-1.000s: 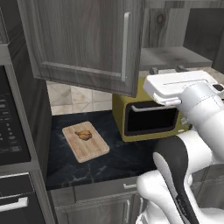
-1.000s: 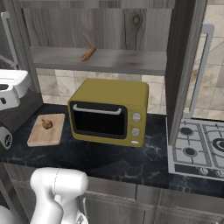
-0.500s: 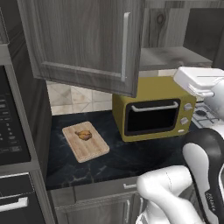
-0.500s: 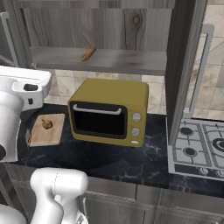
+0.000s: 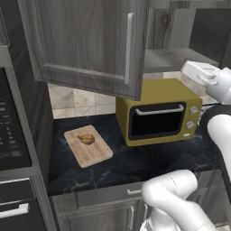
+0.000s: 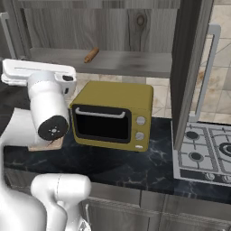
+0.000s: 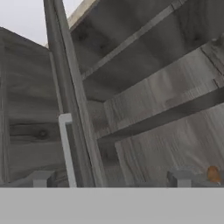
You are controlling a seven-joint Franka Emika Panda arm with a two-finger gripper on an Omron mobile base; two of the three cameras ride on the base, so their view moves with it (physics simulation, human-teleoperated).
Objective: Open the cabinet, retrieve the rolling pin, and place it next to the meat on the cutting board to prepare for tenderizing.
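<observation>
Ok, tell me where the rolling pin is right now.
The rolling pin lies on the grey shelf of the open cabinet, toward the left in the right base view, above the yellow toaster oven.

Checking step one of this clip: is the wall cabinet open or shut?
Open. Both doors of the cabinet are swung out, baring the grey shelf with the rolling pin lying on it.

One rolling pin, one toaster oven

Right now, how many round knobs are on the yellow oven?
2. Both knobs sit on the right of the toaster oven's front: the upper knob and the lower knob just below it. None seem hidden.
</observation>
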